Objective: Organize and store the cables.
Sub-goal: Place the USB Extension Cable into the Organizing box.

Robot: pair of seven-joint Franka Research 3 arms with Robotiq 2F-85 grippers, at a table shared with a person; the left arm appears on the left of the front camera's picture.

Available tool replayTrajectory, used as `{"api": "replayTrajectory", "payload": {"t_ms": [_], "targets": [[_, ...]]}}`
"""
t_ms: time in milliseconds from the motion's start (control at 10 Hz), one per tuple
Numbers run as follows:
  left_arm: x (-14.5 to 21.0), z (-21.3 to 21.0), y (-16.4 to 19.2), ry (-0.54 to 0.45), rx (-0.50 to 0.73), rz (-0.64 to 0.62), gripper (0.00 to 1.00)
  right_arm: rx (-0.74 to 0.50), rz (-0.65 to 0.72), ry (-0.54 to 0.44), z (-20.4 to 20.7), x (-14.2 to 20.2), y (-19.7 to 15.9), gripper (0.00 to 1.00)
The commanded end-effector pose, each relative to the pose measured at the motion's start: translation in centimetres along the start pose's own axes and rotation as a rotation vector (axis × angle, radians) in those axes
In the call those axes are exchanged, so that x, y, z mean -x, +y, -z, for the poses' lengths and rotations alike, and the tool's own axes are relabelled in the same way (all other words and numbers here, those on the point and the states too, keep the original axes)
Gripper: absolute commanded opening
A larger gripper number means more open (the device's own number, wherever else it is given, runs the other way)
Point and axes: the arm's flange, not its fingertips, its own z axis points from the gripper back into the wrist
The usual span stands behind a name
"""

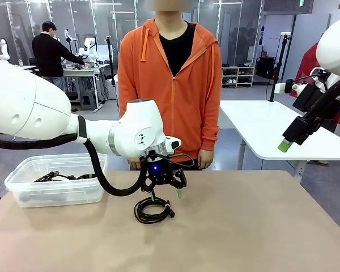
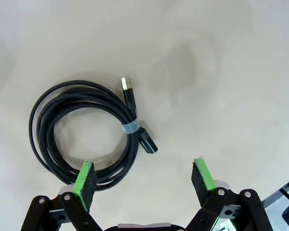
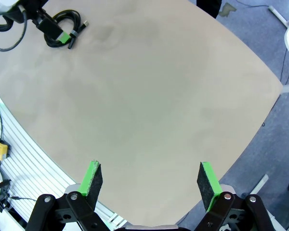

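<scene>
Cables: one coil lies flat on the counter, near the middle and toward the far edge, directly beneath the left gripper. More cables already sit in the clear plastic bin at the left of the counter.

Condition of the coil, from the left wrist view: thin black cord wound in several round loops, bound at one point by a small grey band. A metal-tipped plug and a second black connector stick out past the band. Judged light, limp and non-fragile; the loops should sag and may fan out when lifted, since only the one band holds them together. The sheath looks faintly textured, so slip risk is judged low.

Recommended hold: across the bundled strands beside the band, where all loops run together. Pinching a single loop or a plug would likely leave the rest dangling.

Left gripper: jaws wide apart, holding nothing, hovering just above the coil. In the wrist view one green pad overlaps the near edge of the coil while the other stands over bare counter, so the coil sits off-centre between the jaws; some re-centring looks needed.

Right gripper: raised at the far right, well apart from the coil, jaws apart and empty.
</scene>
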Motion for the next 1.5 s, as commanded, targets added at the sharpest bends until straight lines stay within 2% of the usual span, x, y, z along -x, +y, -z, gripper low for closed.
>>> {"api": "replayTrajectory", "payload": {"t_ms": [0,600,1100,1300,1400], "targets": [[-1.1,0.6,-0.6,0.027,-0.026,-0.030,1.00,0.007,0.003,0.006,0.0,0.1,-0.1,1.00],[-2.5,3.9,-0.3,0.102,-0.042,-0.081,1.00,0.007,0.003,0.006,0.0,0.1,-0.1,1.00],[-2.6,4.2,-0.7,0.094,-0.123,-0.133,1.00,0.007,0.003,0.006,0.0,0.1,-0.1,1.00],[-2.7,4.6,-0.9,0.103,-0.145,-0.145,0.86,0.007,0.003,0.006,0.0,0.1,-0.1,1.00],[-2.5,4.6,-1.0,0.111,-0.155,-0.154,0.41,0.007,0.003,0.006,0.0,0.1,-0.1,1.00]]}}
